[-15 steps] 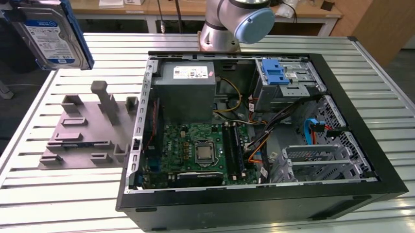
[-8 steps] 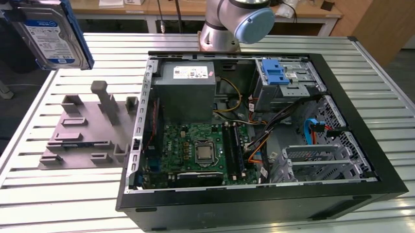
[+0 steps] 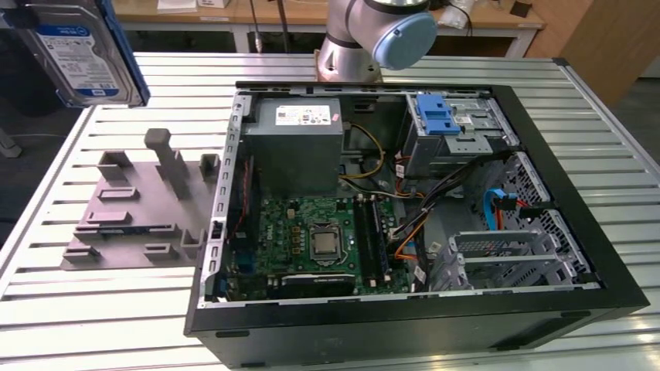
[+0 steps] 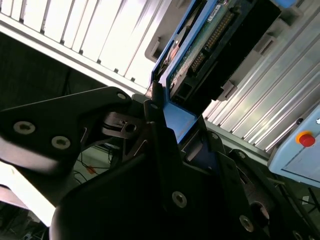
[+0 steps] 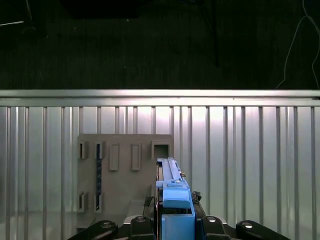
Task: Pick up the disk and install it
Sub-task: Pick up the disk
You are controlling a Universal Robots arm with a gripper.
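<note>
1. Tool. In both wrist views the gripper (image 4: pixel 172 117) is clamped narrow on the disk (image 4: pixel 210 35). The black fingers (image 4: pixel 155 107) press on the blue plastic frame at one end of it. The drive's circuit-board side and connector row show in the second wrist view.

2. Position of the disk. In the exterior view the disk (image 3: pixel 88 50) hangs in the air at the exterior view's upper left. Its white and blue label faces the camera and its top is cut by the picture's edge. It is outside the computer case (image 3: pixel 577 301) and touches nothing but the tool.

3. Below the tool. In the first wrist view the disk (image 5: pixel 172 192) is seen edge-on, its blue frame uppermost, between the sides of the gripper (image 5: pixel 175 225). The grey fixture plate (image 5: pixel 125 170) lies beneath and just beside it on the slatted table (image 5: pixel 250 165). Bare slats run on both sides. The table's edge rail (image 5: pixel 160 95) borders dark floor.

4. Case. The case lies open side up on the table (image 3: pixel 103 309), with the fixture plate (image 3: pixel 124 224) near its wall on the exterior view's left. Inside are the power-supply box (image 3: pixel 294 143), the motherboard (image 3: pixel 320 239) and a drive bay with a blue latch (image 3: pixel 438 116) at the far corner. Loose cables cross the interior beside the bay.

5. The arm's base (image 3: pixel 366 35) stands behind the case.
</note>
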